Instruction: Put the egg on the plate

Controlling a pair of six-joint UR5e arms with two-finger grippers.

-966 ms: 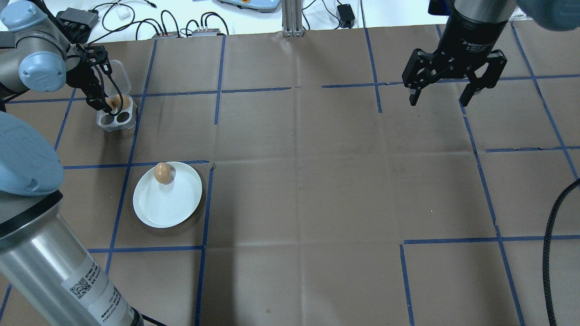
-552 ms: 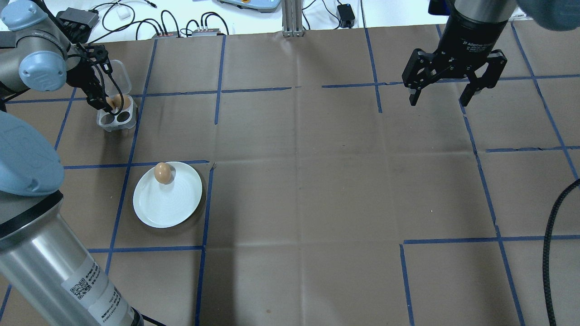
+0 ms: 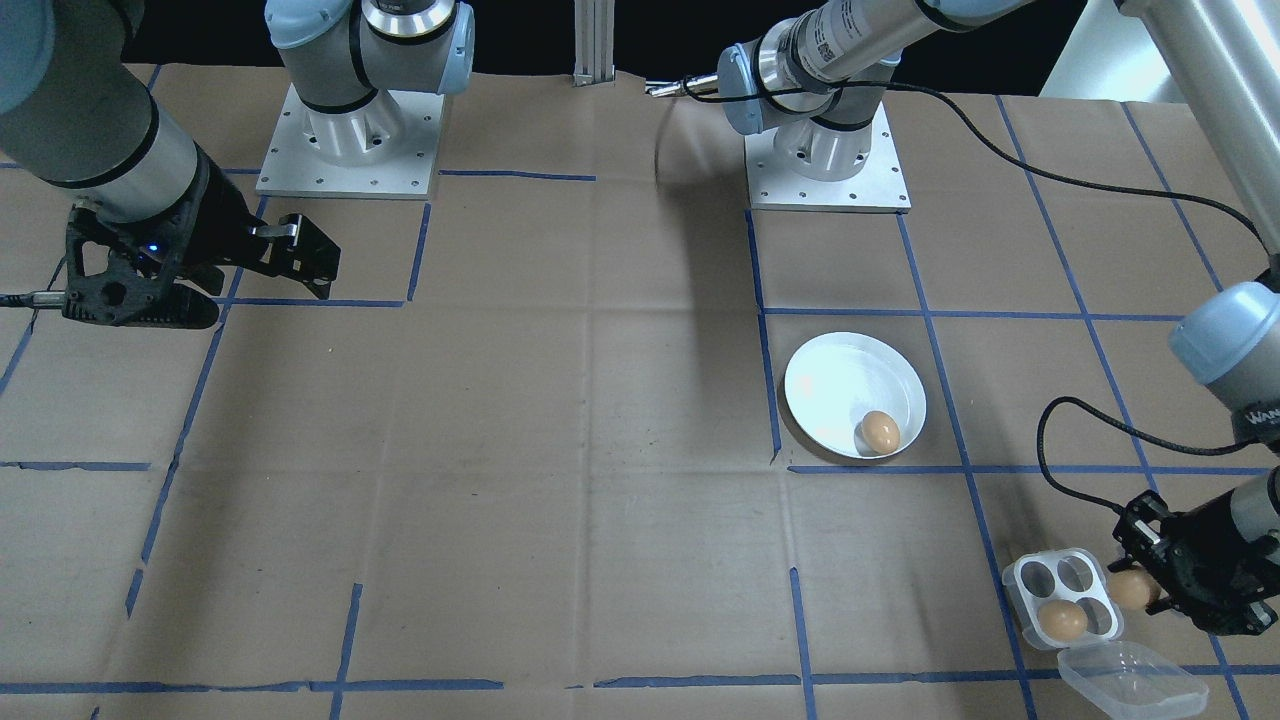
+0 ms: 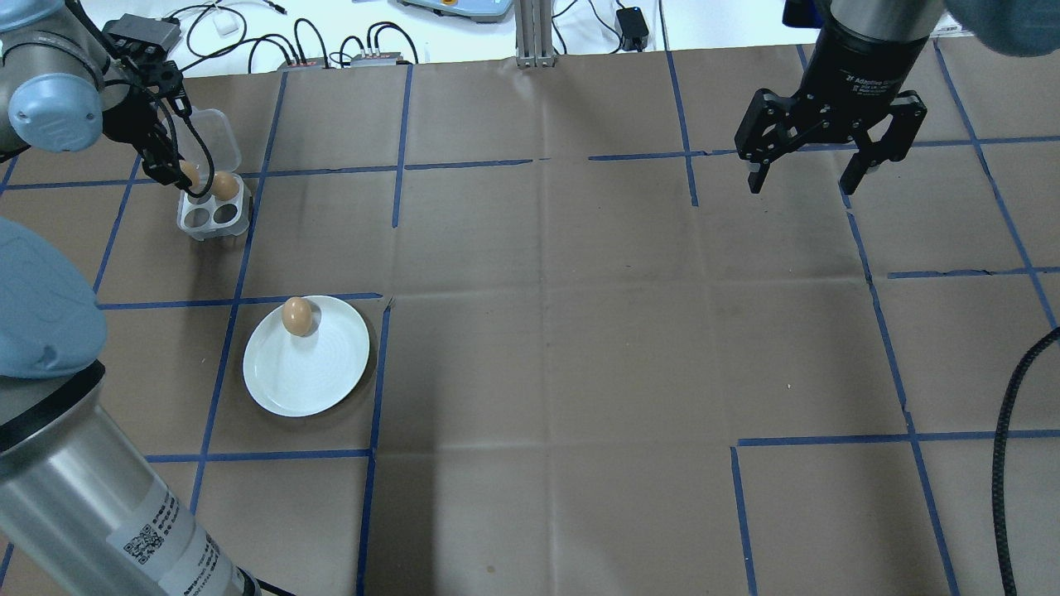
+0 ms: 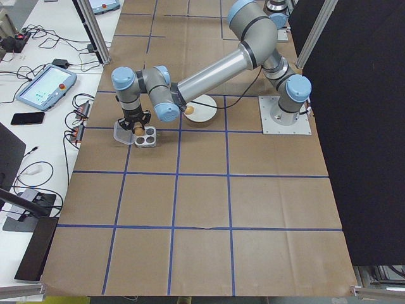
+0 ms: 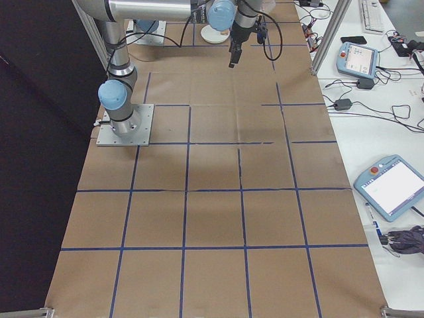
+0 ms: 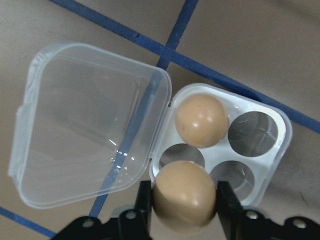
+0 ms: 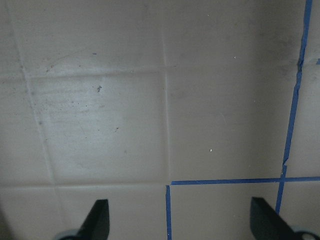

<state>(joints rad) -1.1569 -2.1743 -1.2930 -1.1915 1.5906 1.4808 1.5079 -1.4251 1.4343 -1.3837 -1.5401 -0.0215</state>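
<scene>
Egg [image 7: 184,202] number two sits clamped in my left pincer [image 7: 182,210] just above the tray [image 7: 270,150], one egg [image 4: 297,315] already on the plate [image 4: 331,372], so carry and set-down remain; right pincer [image 4: 807,175] hangs wide, idle.

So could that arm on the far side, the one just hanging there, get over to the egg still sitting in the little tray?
Probably not easily: the right gripper hangs open across the table, and the left gripper is over the tray by that egg.
</scene>
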